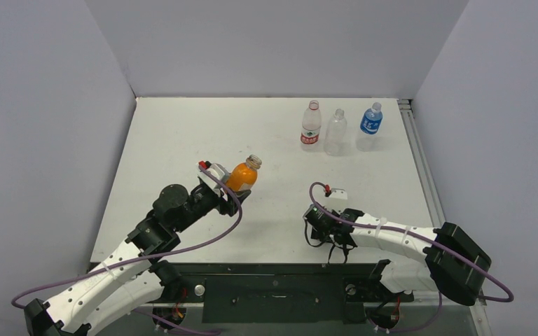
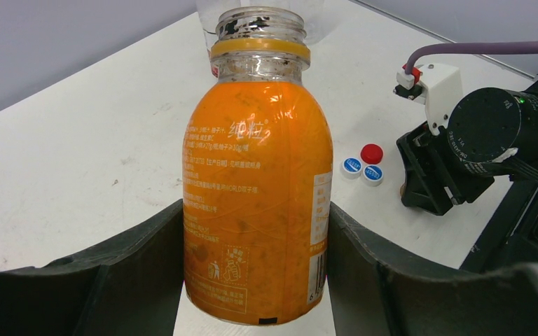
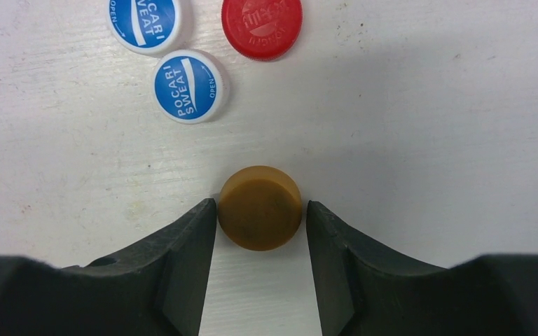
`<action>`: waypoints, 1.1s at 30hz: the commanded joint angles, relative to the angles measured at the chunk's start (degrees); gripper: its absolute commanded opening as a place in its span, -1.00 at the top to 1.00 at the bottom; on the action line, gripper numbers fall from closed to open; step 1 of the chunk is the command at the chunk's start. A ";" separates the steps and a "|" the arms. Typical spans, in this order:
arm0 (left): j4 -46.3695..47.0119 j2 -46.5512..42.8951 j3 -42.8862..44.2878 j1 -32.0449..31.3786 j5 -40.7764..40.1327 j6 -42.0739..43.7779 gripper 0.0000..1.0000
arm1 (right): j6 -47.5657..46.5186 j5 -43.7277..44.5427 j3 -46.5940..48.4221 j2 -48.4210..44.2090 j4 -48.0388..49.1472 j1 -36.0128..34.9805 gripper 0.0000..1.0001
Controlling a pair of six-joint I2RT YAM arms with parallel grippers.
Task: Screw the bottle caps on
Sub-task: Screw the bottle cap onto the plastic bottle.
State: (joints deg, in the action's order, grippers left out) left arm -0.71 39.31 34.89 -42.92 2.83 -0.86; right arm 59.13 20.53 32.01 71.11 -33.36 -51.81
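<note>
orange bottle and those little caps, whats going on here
The left gripper is clamped on the orange bottle, whose neck is bare. The right gripper is down at the table with its jaws either side of the orange-gold cap. A sliver of gap shows, so the cap is not gripped yet. Two blue-and-white caps and a red cap lie loose beside it. Three more bottles stand at the far side.
</note>
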 commanded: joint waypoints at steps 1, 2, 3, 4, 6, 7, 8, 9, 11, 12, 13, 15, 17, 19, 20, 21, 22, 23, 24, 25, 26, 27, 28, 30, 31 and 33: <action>1.92 -0.08 3.27 0.37 0.60 0.05 0.34 | -0.52 0.05 -1.01 -0.12 2.45 0.63 0.14; 2.02 0.07 3.22 0.33 0.64 0.06 0.34 | -0.75 -0.18 -1.04 0.07 2.85 0.78 0.17; 2.14 0.16 3.19 0.31 0.71 0.07 0.34 | -0.85 -0.25 -1.06 0.49 3.03 0.81 0.23; 2.17 0.31 3.10 0.29 0.91 0.11 0.34 | -1.10 -0.46 -1.07 0.64 3.28 0.94 0.27; 2.47 0.52 3.03 0.37 1.22 0.37 0.33 | -1.61 -1.11 -1.03 0.76 3.45 1.40 0.43; 2.56 0.56 2.89 0.33 1.30 0.50 0.34 | -1.89 -1.50 -0.56 0.23 3.17 1.74 0.52; 2.84 0.65 2.81 0.30 1.59 0.51 0.33 | -2.70 -2.24 -0.15 -0.28 2.84 1.86 0.55; 3.01 0.67 2.63 0.29 1.93 0.53 0.34 | -3.23 -2.64 1.35 -1.79 1.72 2.06 0.61; 3.78 0.57 2.18 0.31 3.64 1.32 0.34 | -5.72 -4.44 5.23 -4.79 -0.45 2.92 0.64; 4.60 0.52 2.01 0.34 5.47 2.23 0.34 | -8.05 -6.14 7.00 -5.74 -1.25 3.46 0.64; 4.94 0.51 1.71 0.31 6.42 2.64 0.34 | -9.25 -7.41 10.37 -7.72 -2.73 4.94 0.65; 5.26 0.57 1.65 0.42 9.20 3.67 0.34 | -13.12 -12.65 15.35 -10.76 -4.01 9.32 0.65; 5.51 0.29 1.47 0.40 11.64 4.38 0.34 | -16.68 -20.82 19.35 -13.43 -3.85 14.52 0.65; 6.35 -0.24 0.83 0.51 14.28 4.47 0.36 | -20.15 -33.02 23.30 -14.88 -3.44 18.73 0.65; 7.09 -0.56 0.68 0.53 16.28 4.25 0.36 | -20.66 -35.70 24.47 -15.31 -3.41 19.76 0.65; 7.50 -0.73 0.45 0.61 17.45 4.09 0.36 | -21.32 -41.09 26.67 -15.35 -2.83 21.21 0.65; 8.23 -0.81 0.38 0.67 19.69 3.69 0.36 | -21.42 -43.60 28.32 -15.38 -2.40 22.04 0.65; 8.51 -0.73 0.41 0.69 21.89 3.42 0.36 | -21.32 -48.32 28.87 -15.38 -1.09 22.25 0.65; 8.92 -0.53 0.72 0.67 23.02 2.73 0.36 | -21.15 -50.51 29.57 -15.50 -0.12 22.40 0.66; 9.04 -0.32 0.93 0.65 25.28 2.41 0.37 | -20.55 -54.94 29.76 -15.53 2.10 22.43 0.66; 9.21 0.23 1.48 0.62 26.25 1.87 0.37 | -20.11 -56.77 29.80 -15.73 3.23 22.45 0.66; 9.36 0.74 1.75 0.61 28.21 1.54 0.38 | -19.06 -59.59 29.70 -15.82 5.57 22.45 0.66; 9.47 1.06 2.28 0.63 29.13 1.30 0.39 | -18.48 -60.85 29.49 -15.96 6.68 22.46 0.65; 9.61 1.94 2.95 0.58 31.42 -0.14 0.42 | -16.90 -64.15 29.52 -15.98 10.87 22.35 0.65; 9.64 2.36 3.10 0.58 32.47 -0.43 0.44 | -15.55 -65.45 29.52 -16.03 11.92 22.27 0.65; 9.67 2.61 3.48 0.56 33.23 -0.83 0.45 | -13.33 -67.37 29.29 -16.28 15.17 22.02 0.65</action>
State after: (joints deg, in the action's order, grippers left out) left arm 5.23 41.36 34.87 -42.59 29.87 0.43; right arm 41.80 -36.64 60.86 55.37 -27.99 -29.63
